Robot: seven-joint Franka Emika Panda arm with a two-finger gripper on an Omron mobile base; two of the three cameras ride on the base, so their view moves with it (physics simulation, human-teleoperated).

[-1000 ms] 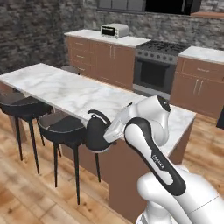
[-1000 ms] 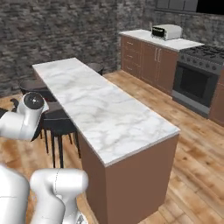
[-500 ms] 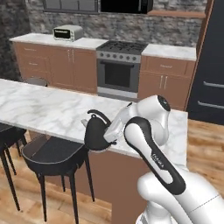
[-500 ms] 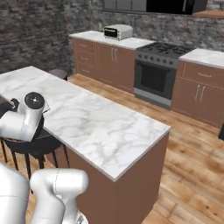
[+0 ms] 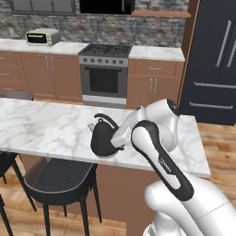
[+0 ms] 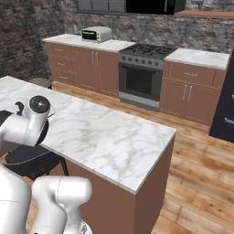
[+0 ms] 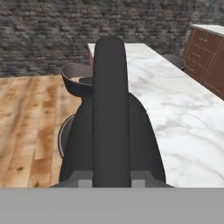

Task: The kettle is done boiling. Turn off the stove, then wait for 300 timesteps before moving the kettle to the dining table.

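On the far left counter a toaster oven (image 5: 42, 36) is sitting, with the stove (image 5: 105, 73) standing further right between brown cabinets. Nearer, the kettle (image 5: 105, 138) is hanging at the near edge of the dining table (image 5: 46, 129) surface, above a black stool (image 5: 60, 177), the hand (image 5: 120, 138) clamping its arched handle from the right.

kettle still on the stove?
No: in the left base view the kettle hangs at the near edge of the dining table, far from the stove, whose grates carry nothing.
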